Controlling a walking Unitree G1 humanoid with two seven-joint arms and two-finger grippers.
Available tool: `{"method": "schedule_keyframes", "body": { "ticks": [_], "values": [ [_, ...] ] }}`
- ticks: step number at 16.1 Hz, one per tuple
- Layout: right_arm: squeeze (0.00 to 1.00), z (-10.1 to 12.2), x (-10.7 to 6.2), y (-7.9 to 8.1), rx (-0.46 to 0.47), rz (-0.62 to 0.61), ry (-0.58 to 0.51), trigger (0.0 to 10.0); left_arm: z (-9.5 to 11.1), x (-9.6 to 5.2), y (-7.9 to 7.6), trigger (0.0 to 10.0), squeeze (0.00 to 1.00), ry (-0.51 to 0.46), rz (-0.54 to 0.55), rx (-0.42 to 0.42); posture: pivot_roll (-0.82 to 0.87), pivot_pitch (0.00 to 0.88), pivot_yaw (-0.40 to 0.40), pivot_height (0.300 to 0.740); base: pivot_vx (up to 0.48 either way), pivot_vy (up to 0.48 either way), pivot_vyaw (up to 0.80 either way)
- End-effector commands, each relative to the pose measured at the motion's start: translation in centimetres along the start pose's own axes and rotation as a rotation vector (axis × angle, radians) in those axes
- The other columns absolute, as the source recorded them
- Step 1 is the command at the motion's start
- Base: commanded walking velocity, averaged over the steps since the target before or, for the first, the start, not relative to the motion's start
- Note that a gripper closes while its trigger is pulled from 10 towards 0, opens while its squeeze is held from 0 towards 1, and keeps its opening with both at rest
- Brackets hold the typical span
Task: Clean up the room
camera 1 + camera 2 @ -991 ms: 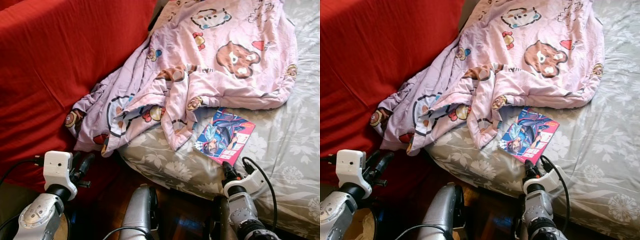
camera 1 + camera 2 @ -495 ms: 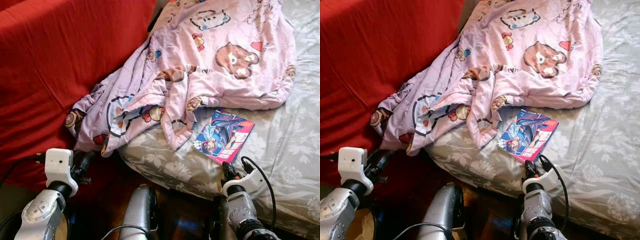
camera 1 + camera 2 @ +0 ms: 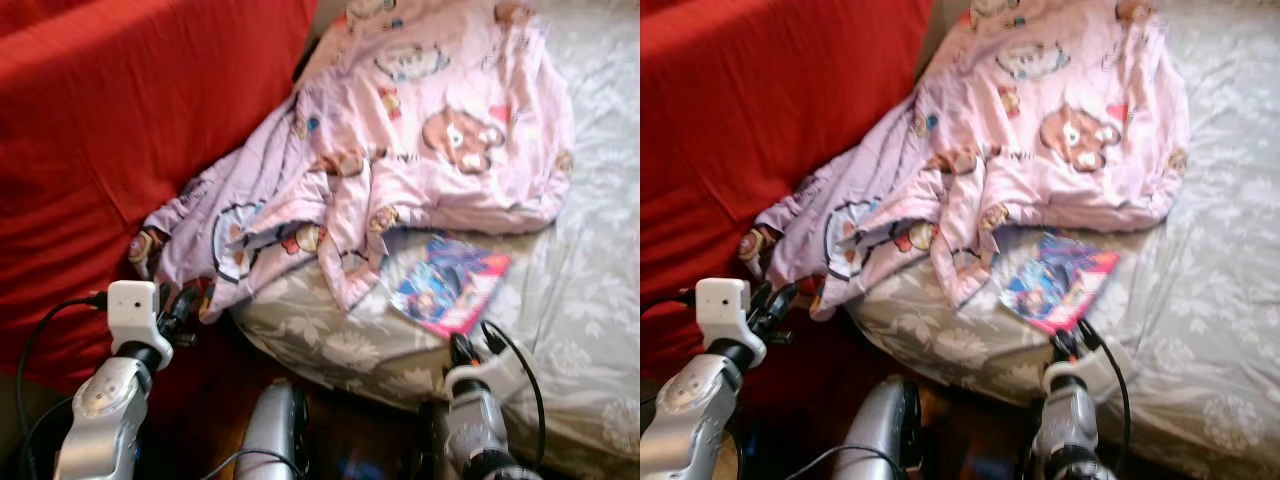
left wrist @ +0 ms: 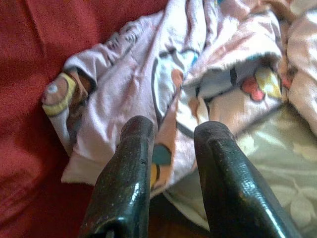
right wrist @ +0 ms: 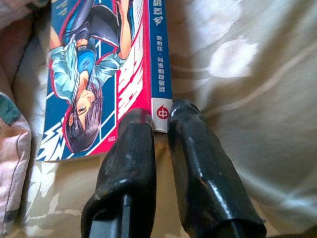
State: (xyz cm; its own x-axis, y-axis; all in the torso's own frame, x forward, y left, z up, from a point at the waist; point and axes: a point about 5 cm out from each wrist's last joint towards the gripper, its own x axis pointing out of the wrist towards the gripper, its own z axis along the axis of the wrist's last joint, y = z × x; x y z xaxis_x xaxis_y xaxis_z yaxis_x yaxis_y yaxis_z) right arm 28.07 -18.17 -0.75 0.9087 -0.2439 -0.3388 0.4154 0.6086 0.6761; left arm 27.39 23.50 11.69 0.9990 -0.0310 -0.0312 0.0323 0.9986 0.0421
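Bedding comes first: a grey flowered bed sheet [image 3: 590, 300] with a crumpled pink cartoon blanket [image 3: 440, 130] spilling onto the red fabric-covered sofa [image 3: 110, 130]. A bright, thin comic book [image 3: 449, 283] is being lifted off the sheet, just beside the blanket. The right gripper [image 5: 159, 115] sits at its corner, fingers slightly apart, holding it. Carrying it away looks next; it must keep pinching the spine. The left gripper [image 4: 171, 130], open, points at the blanket's edge.

A bed [image 3: 590, 300] with a grey sheet printed in pale flowers takes the right side, sunlit from above. Beside it on the left stands a large piece of furniture draped in red cloth [image 3: 120, 120], perhaps a sofa. Dark wooden floor [image 3: 340, 440] lies below, in shade.
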Motion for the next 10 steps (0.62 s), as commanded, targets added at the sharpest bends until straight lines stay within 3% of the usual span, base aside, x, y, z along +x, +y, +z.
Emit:
{"method": "schedule_keyframes", "body": {
  "ticks": [1, 3, 7, 8, 10],
  "values": [
    [0.0, 1.4, -0.5, -2.1, 0.046, -0.126, -0.123, 0.0, -0.5, -0.1, 0.4, 10.0, 0.0, 0.008, 0.023, 0.009, 0.17, 0.099, 0.073, 0.599, 0.0, 0.0, 0.0],
    [0.0, 1.4, -1.0, -3.1, 0.102, -0.225, -0.155, 0.0, -0.6, 0.3, 0.5, 10.0, 0.0, -0.004, 0.035, 0.003, 0.16, 0.084, 0.062, 0.599, 0.0, 0.0, 0.0],
    [0.0, 1.9, -0.8, -3.1, 0.179, -0.296, -0.189, 0.0, -0.9, 0.8, 0.2, 10.0, 0.0, -0.03, 0.056, -0.014, 0.15, 0.07, 0.042, 0.599, 0.0, 0.0, 0.0],
    [0.0, 2.4, -0.4, -2.7, 0.148, -0.283, -0.195, 0.0, -1.1, 1.0, 0.1, 10.0, 0.0, -0.032, 0.057, -0.016, 0.15, 0.067, 0.039, 0.599, 0.0, 0.0, 0.0],
    [0.0, 3.5, 0.5, 0.2, -0.133, -0.096, -0.206, 0.0, -1.7, 1.1, 0.1, 10.0, 0.0, -0.027, 0.064, -0.027, 0.13, 0.059, 0.031, 0.599, 0.0, 0.0, 0.0]
  ]
}}
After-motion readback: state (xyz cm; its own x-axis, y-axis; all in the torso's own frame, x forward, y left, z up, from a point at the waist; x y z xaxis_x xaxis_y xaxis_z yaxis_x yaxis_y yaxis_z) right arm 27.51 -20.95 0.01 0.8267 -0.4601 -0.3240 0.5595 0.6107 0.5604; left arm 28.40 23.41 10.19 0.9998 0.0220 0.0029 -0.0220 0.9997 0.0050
